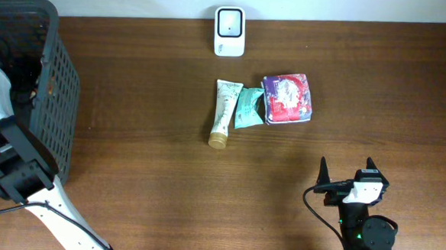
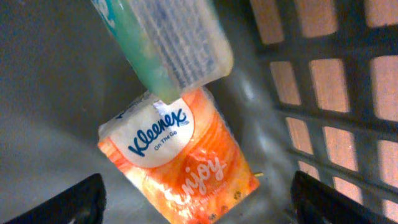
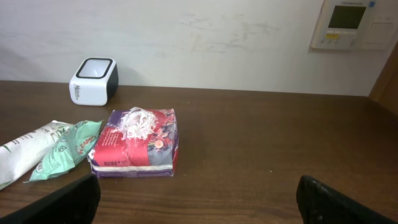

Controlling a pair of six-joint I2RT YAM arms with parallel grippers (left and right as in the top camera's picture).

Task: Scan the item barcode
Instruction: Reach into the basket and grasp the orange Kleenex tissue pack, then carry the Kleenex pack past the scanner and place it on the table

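Observation:
Down inside the basket, the left wrist view shows an orange Kleenex tissue pack (image 2: 180, 165) lying on the grey floor. A teal-and-clear pack (image 2: 168, 43) lies across its top end. My left gripper (image 2: 199, 202) is open, its dark fingers on either side of the orange pack's lower end with gaps on both sides. The white barcode scanner (image 1: 229, 31) stands at the table's far edge. My right gripper (image 1: 346, 166) hovers open over bare table near the front right, holding nothing.
The dark grey basket (image 1: 56, 93) occupies the left edge, its slotted wall (image 2: 336, 93) close on the right of my left gripper. A white tube (image 1: 225, 112), a teal packet (image 1: 247, 108) and a purple-red tissue pack (image 1: 287, 98) lie mid-table.

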